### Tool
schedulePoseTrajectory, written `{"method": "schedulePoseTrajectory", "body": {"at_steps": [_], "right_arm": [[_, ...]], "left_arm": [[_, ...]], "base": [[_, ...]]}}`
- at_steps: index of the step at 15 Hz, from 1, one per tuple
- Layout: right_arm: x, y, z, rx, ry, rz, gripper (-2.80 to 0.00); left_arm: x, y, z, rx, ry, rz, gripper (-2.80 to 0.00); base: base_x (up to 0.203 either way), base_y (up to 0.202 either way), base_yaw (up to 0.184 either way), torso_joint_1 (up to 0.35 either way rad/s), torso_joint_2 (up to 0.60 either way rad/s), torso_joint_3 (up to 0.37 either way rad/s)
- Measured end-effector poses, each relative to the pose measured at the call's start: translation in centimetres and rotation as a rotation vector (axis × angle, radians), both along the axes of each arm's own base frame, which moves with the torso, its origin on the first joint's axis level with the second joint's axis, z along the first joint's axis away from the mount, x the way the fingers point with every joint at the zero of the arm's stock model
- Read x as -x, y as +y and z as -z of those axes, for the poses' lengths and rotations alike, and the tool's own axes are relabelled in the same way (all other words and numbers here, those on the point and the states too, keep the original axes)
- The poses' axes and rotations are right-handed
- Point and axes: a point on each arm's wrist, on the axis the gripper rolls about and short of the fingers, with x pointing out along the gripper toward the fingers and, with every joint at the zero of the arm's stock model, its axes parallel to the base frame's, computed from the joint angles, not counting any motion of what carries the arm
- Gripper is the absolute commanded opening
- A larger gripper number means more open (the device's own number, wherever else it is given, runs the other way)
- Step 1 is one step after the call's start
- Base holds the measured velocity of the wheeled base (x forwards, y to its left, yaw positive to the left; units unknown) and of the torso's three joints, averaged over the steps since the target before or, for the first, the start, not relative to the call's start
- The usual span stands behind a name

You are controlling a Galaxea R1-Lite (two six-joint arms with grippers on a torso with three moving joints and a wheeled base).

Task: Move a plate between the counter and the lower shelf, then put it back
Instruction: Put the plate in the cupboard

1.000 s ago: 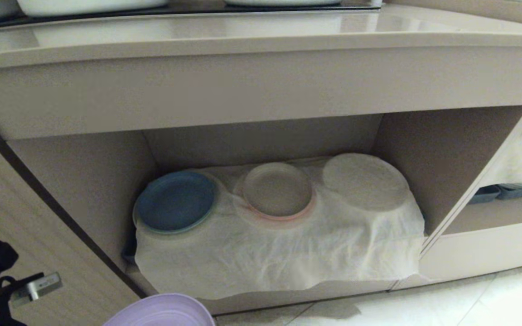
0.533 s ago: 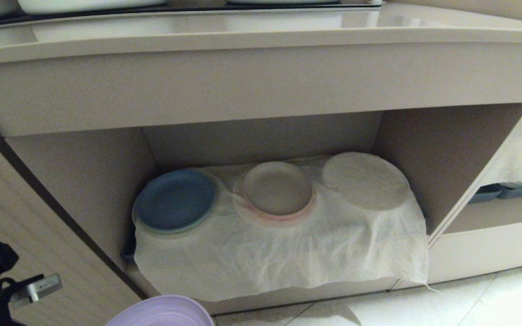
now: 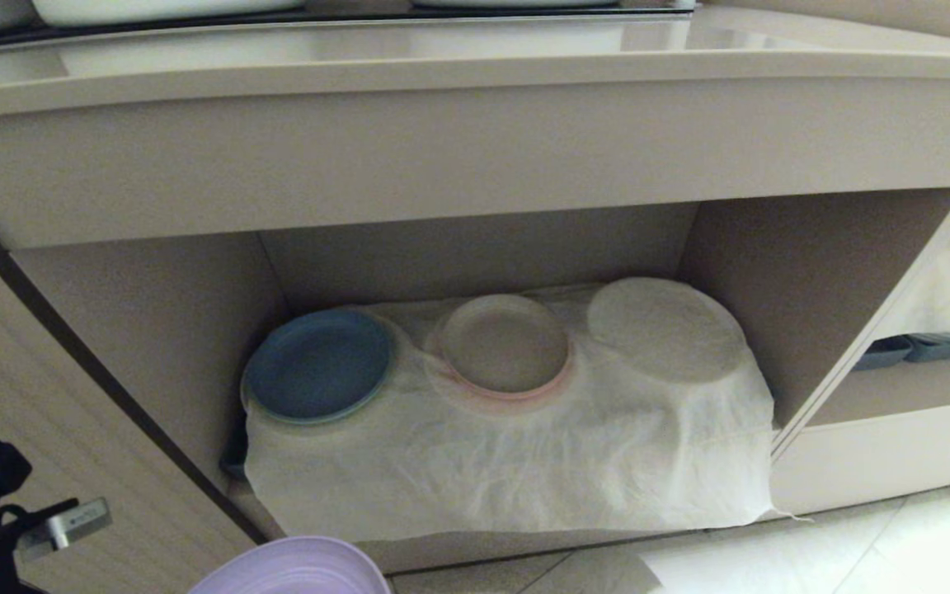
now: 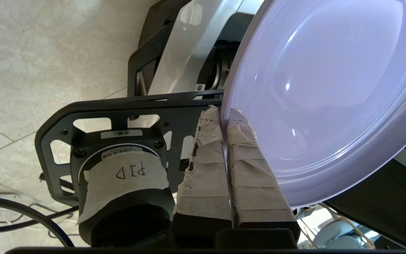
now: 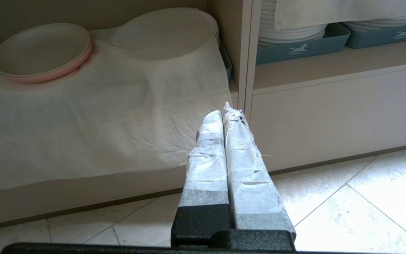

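Looking down from my head, I see the plate only as a lavender arc at the bottom edge, low before the lower shelf, beneath the counter. On the draped cloth sit one blue plate, one beige-pink plate, and one cloth-covered round shape.

At my left wrist, the left gripper pinches the plate's rim between taped fingers, the disc standing on edge: glossy lavender, low raised rim.

At my right wrist, the right gripper is closed on nothing, hanging over floor tiles beside two grey-blue trays of white plates.
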Motion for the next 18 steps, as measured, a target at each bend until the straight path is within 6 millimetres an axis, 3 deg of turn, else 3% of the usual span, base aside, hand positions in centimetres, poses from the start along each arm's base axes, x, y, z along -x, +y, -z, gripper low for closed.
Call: {"method": "schedulePoseTrajectory", "body": {"at_steps": [18], "right_arm": [[0.0, 0.0, 0.0, 0.0, 0.0, 0.0, -2.8]], "left_arm": [[0.14, 0.01, -0.44, -0.011, -0.065, -0.007, -2.8]], "base": [[0.0, 0.0, 0.0, 0.0, 0.0, 0.0]]}}
